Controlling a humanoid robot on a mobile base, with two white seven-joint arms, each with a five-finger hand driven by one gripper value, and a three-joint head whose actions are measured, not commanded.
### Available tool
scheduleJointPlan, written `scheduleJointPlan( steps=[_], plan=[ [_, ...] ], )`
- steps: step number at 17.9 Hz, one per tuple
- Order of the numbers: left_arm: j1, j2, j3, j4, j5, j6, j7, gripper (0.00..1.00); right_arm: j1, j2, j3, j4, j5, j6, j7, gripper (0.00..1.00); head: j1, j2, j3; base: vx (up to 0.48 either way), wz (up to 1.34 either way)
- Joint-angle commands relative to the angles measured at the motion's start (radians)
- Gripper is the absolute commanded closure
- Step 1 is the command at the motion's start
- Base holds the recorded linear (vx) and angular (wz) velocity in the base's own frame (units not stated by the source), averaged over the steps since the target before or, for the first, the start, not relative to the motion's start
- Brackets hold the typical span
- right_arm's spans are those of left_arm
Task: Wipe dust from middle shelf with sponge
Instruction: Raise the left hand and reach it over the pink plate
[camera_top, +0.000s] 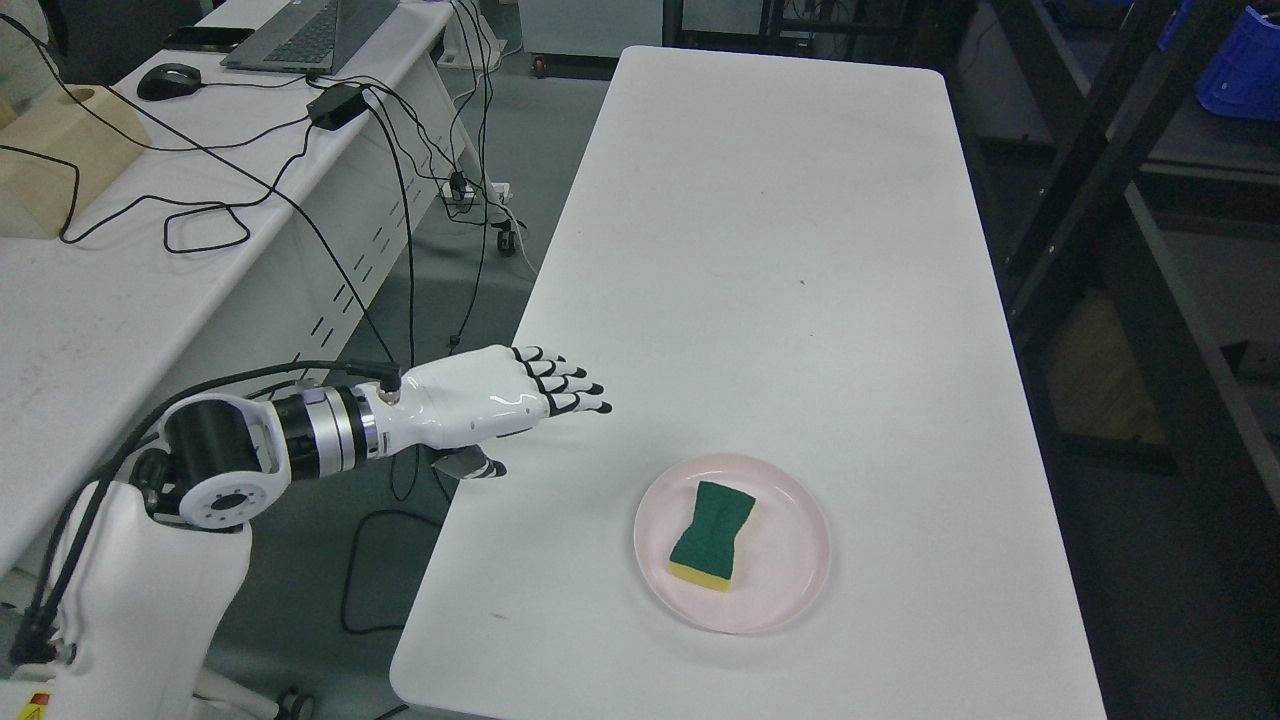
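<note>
Left hand (500, 398) open beside plated sponge (713, 535).

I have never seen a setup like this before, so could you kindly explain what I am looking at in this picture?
This is one view from a camera on a humanoid robot's head, looking down. The white arm entering from the lower left ends in its left hand, fingers spread and holding nothing, hovering at the edge of a white table. On the table sits a pink plate with a green and yellow sponge lying on it, untouched. The right arm is out of view. The desk to the left carries a laptop, a mouse and cables.
</note>
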Motion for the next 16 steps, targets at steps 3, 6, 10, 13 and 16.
scheduleJointPlan(
  steps=[3,6,10,13,16],
  plan=[
    [-0.111,-0.157,-0.103,0.167,-0.118,-0.009,-0.005,0.11,0.000,-0.017,0.000,-0.017,0.000,0.000,0.000,0.00,0.0000,0.000,0.000,0.000,0.00],
    [-0.099,-0.274,-0.140,0.219,-0.120,-0.009,0.035,0.11,0.000,-0.017,0.000,-0.017,0.000,0.000,0.000,0.00,0.0000,0.000,0.000,0.000,0.00],
    [-0.058,-0.295,-0.223,0.251,-0.121,-0.009,0.093,0.11,0.000,-0.017,0.000,-0.017,0.000,0.000,0.000,0.00,0.0000,0.000,0.000,0.000,0.00],
    [-0.007,-0.295,-0.231,0.251,-0.121,-0.009,0.098,0.11,0.000,-0.017,0.000,-0.017,0.000,0.000,0.000,0.00,0.0000,0.000,0.000,0.000,0.00],
    [0.006,-0.295,-0.228,0.266,-0.121,-0.009,0.098,0.13,0.000,-0.017,0.000,-0.017,0.000,0.000,0.000,0.00,0.0000,0.000,0.000,0.000,0.00]
  ],
)
